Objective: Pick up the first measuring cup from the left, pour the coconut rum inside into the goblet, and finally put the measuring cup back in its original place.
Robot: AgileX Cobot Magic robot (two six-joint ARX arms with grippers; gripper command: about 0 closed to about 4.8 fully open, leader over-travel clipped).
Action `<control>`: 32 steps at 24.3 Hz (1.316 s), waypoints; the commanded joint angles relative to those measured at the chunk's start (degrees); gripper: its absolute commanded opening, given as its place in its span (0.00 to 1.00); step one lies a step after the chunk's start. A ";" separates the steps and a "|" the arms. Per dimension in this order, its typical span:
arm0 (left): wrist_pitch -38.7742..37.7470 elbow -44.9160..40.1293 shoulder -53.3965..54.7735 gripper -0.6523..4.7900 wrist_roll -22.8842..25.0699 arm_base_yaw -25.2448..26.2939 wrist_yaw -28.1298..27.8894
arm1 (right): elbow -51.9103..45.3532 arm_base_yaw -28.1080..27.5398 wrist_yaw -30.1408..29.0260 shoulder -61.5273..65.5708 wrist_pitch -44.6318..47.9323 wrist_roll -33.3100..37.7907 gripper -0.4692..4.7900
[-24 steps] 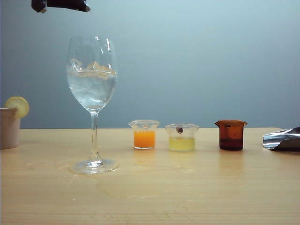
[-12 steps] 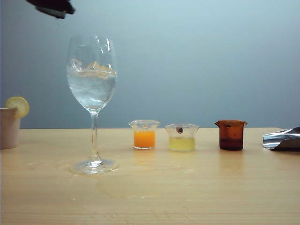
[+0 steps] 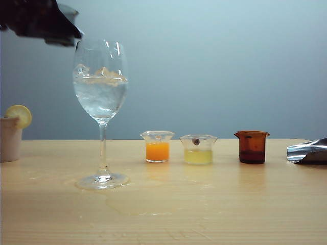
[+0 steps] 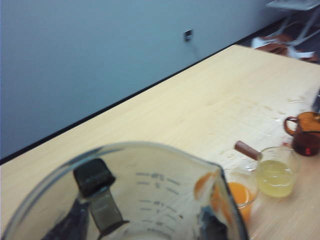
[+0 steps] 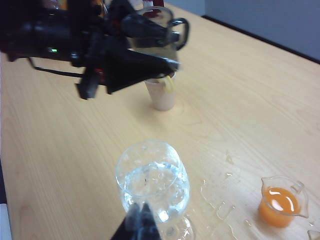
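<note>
I read the left claw [image 3: 51, 23] as high above the table [image 3: 163, 204], just up and to the left of the goblet's [image 3: 100, 102] rim. It is closed on the measuring cup [image 4: 150, 195]; in the left wrist view its dark fingers [image 4: 97, 192] show through the smoky wall at either side of the cup, which fills the near field with its printed scale lines visible. In the right wrist view the cup [image 5: 157, 32] sits between the claw [image 5: 150, 45] tips, above a beige cup with a lemon slice [image 5: 162, 95]. I cannot tell from any view whether liquid remains in the measuring cup.

The goblet stands upright on the table, its bowl partly filled with clear liquid and ice [image 3: 100, 76]. To the right of the goblet, in a row: a cup of orange liquid [image 3: 157, 147], a cup of pale yellow liquid [image 3: 198, 149], then an amber-brown cup [image 3: 252, 147]. A wet patch lies on the table around the goblet's foot.

Right claw [image 5: 140, 225]: its tips show just in front of the goblet's bowl in its own view, close together, nothing between them.
</note>
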 commanded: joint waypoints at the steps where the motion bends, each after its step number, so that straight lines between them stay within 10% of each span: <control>1: 5.64 0.37 4.50 0.32 -0.76 -0.04 1.73 | 0.44 0.07 -0.35 0.42 2.23 0.22 0.08; 21: 40.79 0.37 40.09 0.32 -10.27 -0.04 6.58 | 0.44 0.02 -1.81 4.44 7.89 -0.66 0.08; 32: 44.28 0.37 46.84 0.26 -4.37 -1.49 3.13 | 0.44 -0.24 -5.70 8.68 9.92 -0.68 0.08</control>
